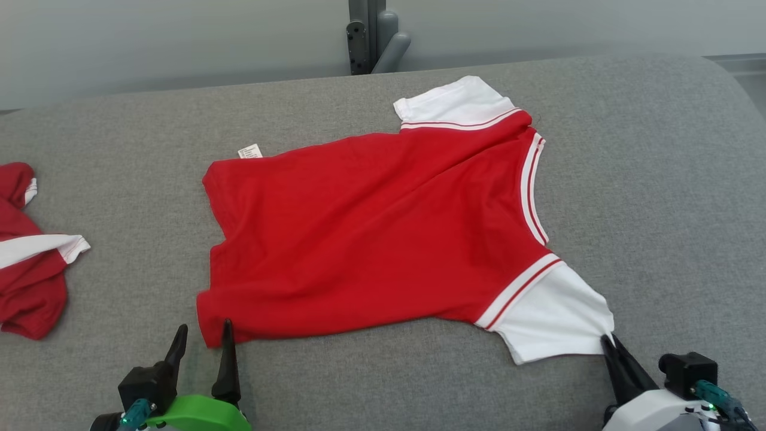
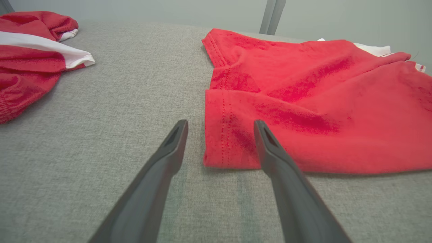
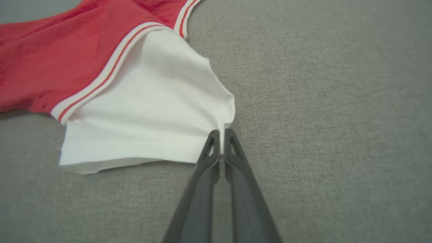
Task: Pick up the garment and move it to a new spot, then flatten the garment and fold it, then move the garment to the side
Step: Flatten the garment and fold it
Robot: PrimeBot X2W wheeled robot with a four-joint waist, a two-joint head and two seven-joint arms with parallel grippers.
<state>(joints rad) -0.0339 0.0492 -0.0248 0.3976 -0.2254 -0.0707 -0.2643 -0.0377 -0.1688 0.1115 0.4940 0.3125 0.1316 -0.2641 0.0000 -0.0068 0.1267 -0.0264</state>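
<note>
Grey woven cloth covers the bench (image 1: 658, 179) before us, with a pale wall behind and a grey post (image 1: 368, 36) at its far edge; across the middle of the bench lies the garment (image 1: 371, 233), a red shirt with white sleeves and striped trim, spread mostly flat with soft creases, hem toward our left and collar toward our right; at the far left a second garment (image 1: 30, 269), also red and white, lies crumpled, well apart from the first; our right tool (image 1: 609, 342) is closed tight on the outer corner of the near white sleeve (image 1: 556, 317), the cloth drawn to a point between its fingers; our left tool (image 1: 204, 326) stands spread wide at the near hem corner, holding nothing, one finger over red cloth and the other over bare bench; whether it touches the cloth we cannot tell; a small white label (image 1: 250, 151) pokes out at the far hem corner.
</note>
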